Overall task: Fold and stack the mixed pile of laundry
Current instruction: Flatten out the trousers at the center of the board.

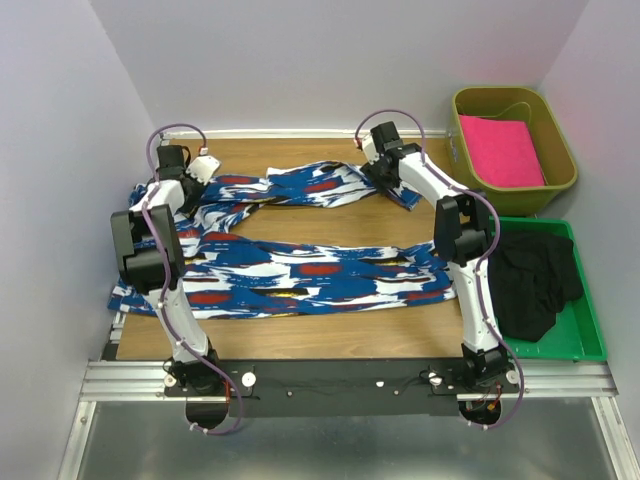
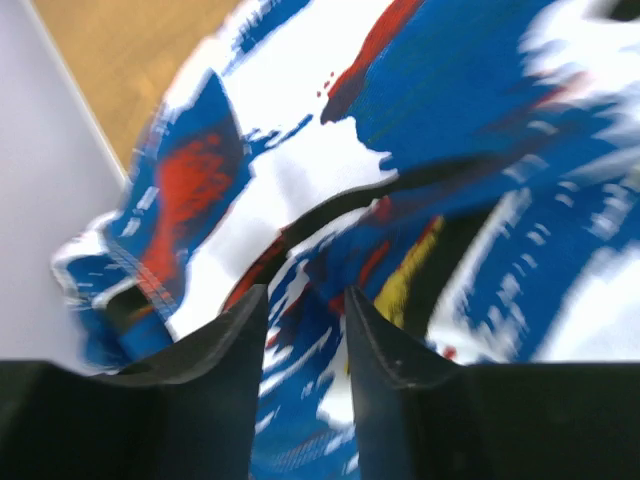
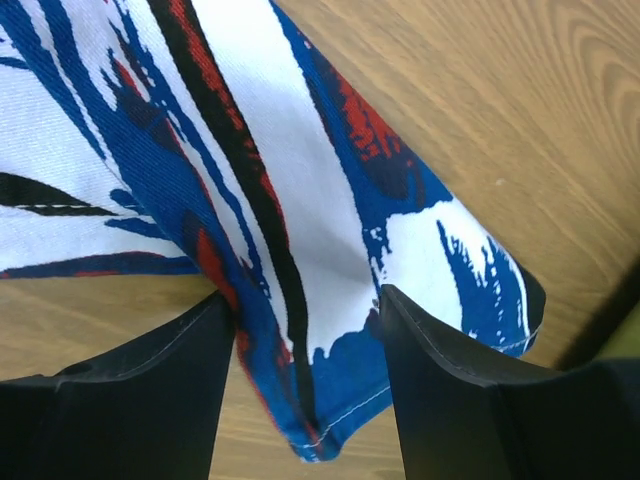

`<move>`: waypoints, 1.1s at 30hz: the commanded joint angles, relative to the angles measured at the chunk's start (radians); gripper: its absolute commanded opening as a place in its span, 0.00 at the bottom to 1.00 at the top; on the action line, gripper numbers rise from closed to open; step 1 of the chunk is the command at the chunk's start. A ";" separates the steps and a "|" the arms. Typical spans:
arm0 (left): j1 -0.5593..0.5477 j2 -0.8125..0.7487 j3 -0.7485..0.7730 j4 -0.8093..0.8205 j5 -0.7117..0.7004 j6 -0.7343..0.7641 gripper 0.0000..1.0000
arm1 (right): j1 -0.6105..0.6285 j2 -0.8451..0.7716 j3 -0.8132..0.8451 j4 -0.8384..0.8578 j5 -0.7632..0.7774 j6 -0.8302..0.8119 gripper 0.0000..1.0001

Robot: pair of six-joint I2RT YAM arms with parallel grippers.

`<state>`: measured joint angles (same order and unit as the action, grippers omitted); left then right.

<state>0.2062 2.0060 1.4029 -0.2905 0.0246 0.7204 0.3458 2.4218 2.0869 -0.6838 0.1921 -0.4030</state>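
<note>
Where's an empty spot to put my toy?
Bare table shows along the near edge, below the blue cloth, and between its two long strips. The left end is bunched cloth; the black garment covers most of the green tray.

top cam overhead, wrist cams close on cloth

The long cloth was blue, blotched with white, red and black, with a touch of yellow. The other garment was plain black. My fingers were black, the counter wood-brown.
</note>
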 commanded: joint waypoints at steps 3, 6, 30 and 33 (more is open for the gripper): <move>-0.149 -0.144 -0.054 -0.026 0.121 0.013 0.52 | -0.014 0.057 -0.007 0.010 0.101 -0.040 0.68; -0.189 -0.112 -0.032 -0.022 0.136 -0.009 0.54 | -0.022 0.082 0.009 0.016 0.119 -0.051 0.48; -0.261 -0.089 -0.121 0.039 0.195 -0.004 0.35 | -0.068 -0.251 -0.030 -0.068 0.101 -0.092 0.01; -0.261 -0.058 -0.119 -0.010 0.152 0.034 0.24 | -0.083 -0.257 -0.019 -0.086 0.112 -0.105 0.01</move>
<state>-0.0578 1.8858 1.2629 -0.2714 0.2359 0.7288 0.2916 2.1838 2.0243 -0.7101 0.2783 -0.4740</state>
